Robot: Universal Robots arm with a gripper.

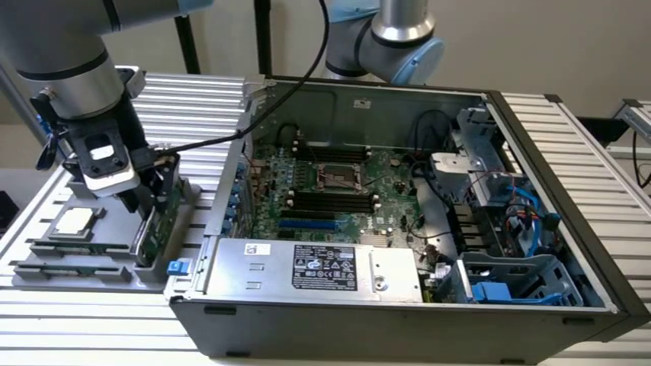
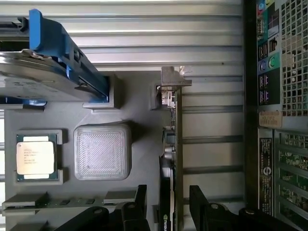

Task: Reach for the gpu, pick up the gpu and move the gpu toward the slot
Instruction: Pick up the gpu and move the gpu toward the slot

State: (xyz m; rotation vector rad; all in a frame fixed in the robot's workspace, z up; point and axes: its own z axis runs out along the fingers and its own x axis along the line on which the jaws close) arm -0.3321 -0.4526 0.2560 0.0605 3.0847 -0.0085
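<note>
- My hand (image 2: 168, 192) is spread. One dark finger (image 2: 142, 199) stands on each side of the gpu (image 2: 178, 144), and in the wrist view I see a gap on both sides, so I judge I am not yet pinching it.
- In the left part of the exterior view my hand (image 1: 142, 200) hangs low over the grey tray (image 1: 61, 263), with the fingertips down at the card's upper edge.
- The gpu (image 1: 155, 221) stands on edge in the tray, right at the tray's side nearest the case (image 1: 407, 320). It lies directly between my fingers, not off to one side.
- Its long axis runs straight out from between my fingers, so closing them would press on its two flat faces. The silver bracket (image 2: 171, 84) is at the end far from my fingertips.
- Further out on the tray lie a processor (image 2: 34, 157) and a hard drive (image 2: 43, 72) with blue rails, both well apart from the card.
- The blue slot (image 1: 305, 226) sits on the board inside the open case, toward the exterior view's right of my hand, across the case wall.
- Tray and case both rest on the slatted worktop (image 1: 580, 152).
</note>
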